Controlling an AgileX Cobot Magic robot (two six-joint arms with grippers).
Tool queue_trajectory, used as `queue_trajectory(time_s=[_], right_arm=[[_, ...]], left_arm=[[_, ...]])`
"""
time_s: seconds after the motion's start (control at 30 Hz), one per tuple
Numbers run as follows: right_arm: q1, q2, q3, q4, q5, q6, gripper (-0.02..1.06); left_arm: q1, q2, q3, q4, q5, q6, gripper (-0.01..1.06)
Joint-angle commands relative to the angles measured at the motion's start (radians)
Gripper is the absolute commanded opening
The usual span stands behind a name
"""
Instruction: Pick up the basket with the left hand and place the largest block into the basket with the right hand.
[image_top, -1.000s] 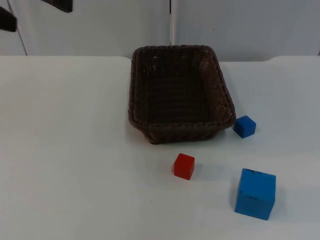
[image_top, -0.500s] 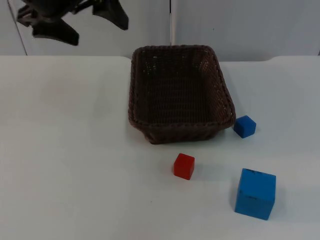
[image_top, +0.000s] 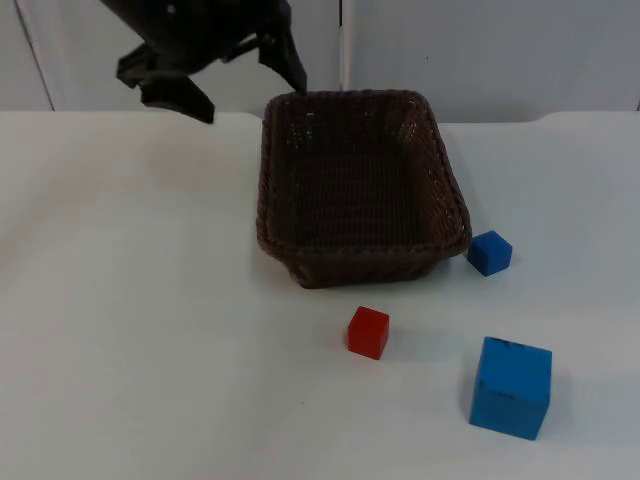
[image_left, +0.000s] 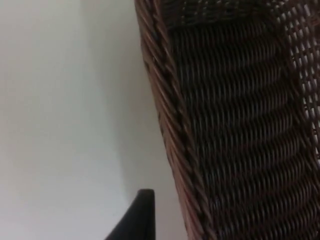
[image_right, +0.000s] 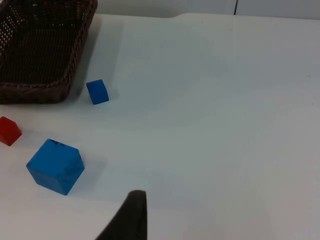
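A dark brown woven basket (image_top: 362, 251) stands on the white table at centre back, with nothing in it. My left gripper (image_top: 252, 100) hangs open at the basket's back left corner, one finger over the table and the other by the rim. In the left wrist view the basket's left rim (image_left: 170, 115) runs close beside a fingertip (image_left: 138, 216). The large blue block (image_top: 511, 387) lies at the front right, apart from the basket, and is also seen from the right wrist (image_right: 55, 166). My right gripper (image_right: 131, 220) waits above the table to the right of the blocks.
A small blue block (image_top: 489, 252) lies just off the basket's front right corner. A small red block (image_top: 368, 332) sits in front of the basket. The grey partition wall (image_top: 500, 50) closes the table at the back.
My left gripper has come in from the upper left and moved right and down to the basket's back left corner. The basket and blocks have not moved.
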Motion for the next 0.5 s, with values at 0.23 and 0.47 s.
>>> queue_trajectory(time_s=[0.23, 0.47], right_arm=[[-0.006, -0.003, 0.002, 0.005, -0.009, -0.007, 1.05], [-0.006, -0.003, 0.002, 0.005, -0.009, -0.007, 1.05]], left_arm=[[-0.011, 0.205, -0.228, 0.012, 0.118, -0.096, 0.98], [-0.023, 0.256, -0.238, 0.021, 0.071, -0.111, 0.96]])
